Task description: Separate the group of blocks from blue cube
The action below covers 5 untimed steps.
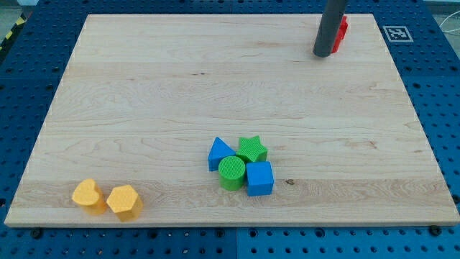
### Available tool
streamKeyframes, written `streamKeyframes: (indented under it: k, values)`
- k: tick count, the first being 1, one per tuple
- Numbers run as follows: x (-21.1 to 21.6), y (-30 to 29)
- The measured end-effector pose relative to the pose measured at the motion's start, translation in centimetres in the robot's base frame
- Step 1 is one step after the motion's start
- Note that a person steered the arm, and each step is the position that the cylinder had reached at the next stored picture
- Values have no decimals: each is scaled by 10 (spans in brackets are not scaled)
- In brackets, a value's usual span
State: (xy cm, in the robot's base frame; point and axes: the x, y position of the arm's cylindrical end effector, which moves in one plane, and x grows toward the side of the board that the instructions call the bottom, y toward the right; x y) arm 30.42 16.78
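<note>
The blue cube sits low on the wooden surface, a little toward the view's right of centre and near the view's bottom edge. It belongs to a tight cluster of four blocks. A green cylinder lies at its 9 o'clock, touching it. A green star stands at the cube's 12 o'clock, tipped slightly toward 11, and seems to touch both the cube and the cylinder. A blue triangular block sits at the cube's 10 o'clock, on the far side of the cylinder, pressed against the cylinder and just beside the star.

My tip rests far from this cluster, near the view's top edge at about 1 o'clock from the cube. The rod has no fingers, so there is nothing spread, pressed together or pinching. A red block lies right behind the rod at the tip's 1 o'clock, partly hidden by it; its shape cannot be made out, nor whether the rod touches it.

Two yellow-orange blocks lie well apart from the cluster, at the cube's 8 o'clock near the view's bottom left corner: a heart-like block and a hexagonal block, just beside each other.
</note>
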Motion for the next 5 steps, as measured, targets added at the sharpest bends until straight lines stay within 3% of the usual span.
streamKeyframes:
  k: [5]
  values:
    - [36, -16]
